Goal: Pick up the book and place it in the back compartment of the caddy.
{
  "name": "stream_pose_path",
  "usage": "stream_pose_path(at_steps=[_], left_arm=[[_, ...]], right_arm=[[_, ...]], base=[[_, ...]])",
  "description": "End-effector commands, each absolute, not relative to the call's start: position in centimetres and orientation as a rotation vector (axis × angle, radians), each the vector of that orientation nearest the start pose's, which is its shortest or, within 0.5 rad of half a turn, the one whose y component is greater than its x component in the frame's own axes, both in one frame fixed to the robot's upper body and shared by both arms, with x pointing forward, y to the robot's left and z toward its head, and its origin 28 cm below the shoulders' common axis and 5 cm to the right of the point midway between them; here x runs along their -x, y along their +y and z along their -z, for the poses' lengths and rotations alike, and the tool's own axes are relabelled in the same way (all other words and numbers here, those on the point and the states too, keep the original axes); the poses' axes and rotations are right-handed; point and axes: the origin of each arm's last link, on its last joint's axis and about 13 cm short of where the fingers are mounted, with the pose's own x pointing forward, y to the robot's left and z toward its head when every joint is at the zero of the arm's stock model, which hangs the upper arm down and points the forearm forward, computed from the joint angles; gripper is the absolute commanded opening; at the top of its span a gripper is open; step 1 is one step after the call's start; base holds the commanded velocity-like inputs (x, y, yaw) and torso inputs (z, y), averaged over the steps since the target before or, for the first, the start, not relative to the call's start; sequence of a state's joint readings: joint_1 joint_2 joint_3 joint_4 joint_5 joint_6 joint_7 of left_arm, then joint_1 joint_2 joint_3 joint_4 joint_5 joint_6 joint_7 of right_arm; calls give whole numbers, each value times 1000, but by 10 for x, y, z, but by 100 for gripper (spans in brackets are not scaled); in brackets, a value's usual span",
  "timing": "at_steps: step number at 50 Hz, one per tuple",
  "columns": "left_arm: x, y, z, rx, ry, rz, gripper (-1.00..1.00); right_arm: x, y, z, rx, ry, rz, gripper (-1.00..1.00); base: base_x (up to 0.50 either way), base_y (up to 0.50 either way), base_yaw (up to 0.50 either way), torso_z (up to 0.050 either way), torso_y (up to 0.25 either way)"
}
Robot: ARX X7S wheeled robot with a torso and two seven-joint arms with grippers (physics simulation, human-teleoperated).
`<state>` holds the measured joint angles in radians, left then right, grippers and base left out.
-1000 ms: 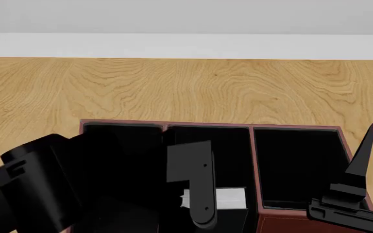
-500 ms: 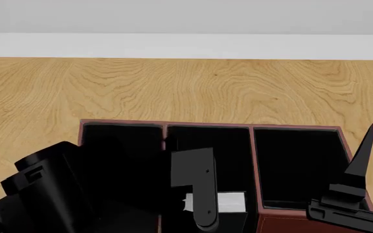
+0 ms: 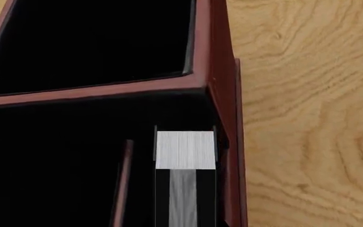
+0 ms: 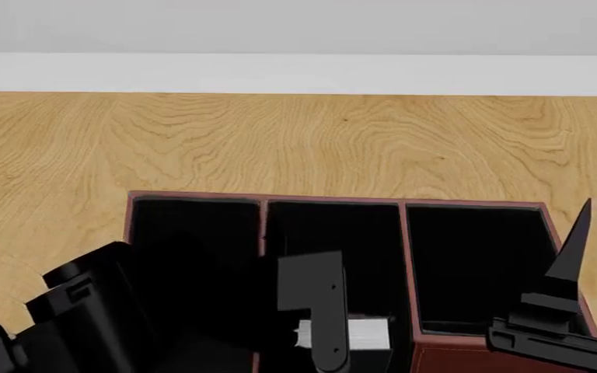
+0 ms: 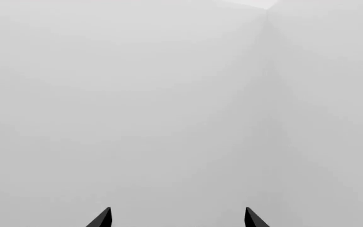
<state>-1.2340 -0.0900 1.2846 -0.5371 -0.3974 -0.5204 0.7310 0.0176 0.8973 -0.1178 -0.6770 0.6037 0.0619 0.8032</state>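
Note:
The caddy (image 4: pixel 329 201) lies on the wooden floor, black inside with reddish-brown rims, and three back compartments show side by side. My left gripper (image 4: pixel 340 343) reaches down into the middle column and is shut on the book (image 4: pixel 367 334), whose white page block shows beside the dark finger. In the left wrist view the book (image 3: pixel 185 150) stands on edge between my dark fingers (image 3: pixel 162 198), inside a compartment close to the caddy's rim (image 3: pixel 106 92) and its outer wall. My right gripper (image 4: pixel 574 249) is open and empty, pointing upward at the caddy's right edge.
Bare wooden floor (image 4: pixel 298 140) stretches behind the caddy to a white wall base (image 4: pixel 298 74). The right wrist view shows only a blank grey wall beyond the two spread fingertips (image 5: pixel 104 218). My left arm (image 4: pixel 91 326) covers the caddy's left front part.
My left arm has drawn back and down, and the book has sunk lower into the caddy's middle column. The right gripper has barely shifted.

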Motion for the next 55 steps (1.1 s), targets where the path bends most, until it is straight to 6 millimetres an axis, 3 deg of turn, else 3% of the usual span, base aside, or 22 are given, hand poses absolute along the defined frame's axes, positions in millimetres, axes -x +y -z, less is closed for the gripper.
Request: stream_pose_path(at_steps=[1,27,28,55], left_arm=[[-378,105,-162,-806,418,1291,-100],[-384,103,-148,-825,429,1254,-100],[-385,103,-150,-817,417,1241,100],[-388,103,-161,-785,383,1231,100]], right_arm=[[-185,-173,-175,97,-441,254,100],[-187,-173,-173,94,-433,246,100],[-188,-173,-172,95,-432,244,100],[-190,-172,-174,95,-430,236,100]], base=[[0,0,0,0,0],[0,0,0,0,1],[0,0,0,0,0],[0,0,0,0,0]])
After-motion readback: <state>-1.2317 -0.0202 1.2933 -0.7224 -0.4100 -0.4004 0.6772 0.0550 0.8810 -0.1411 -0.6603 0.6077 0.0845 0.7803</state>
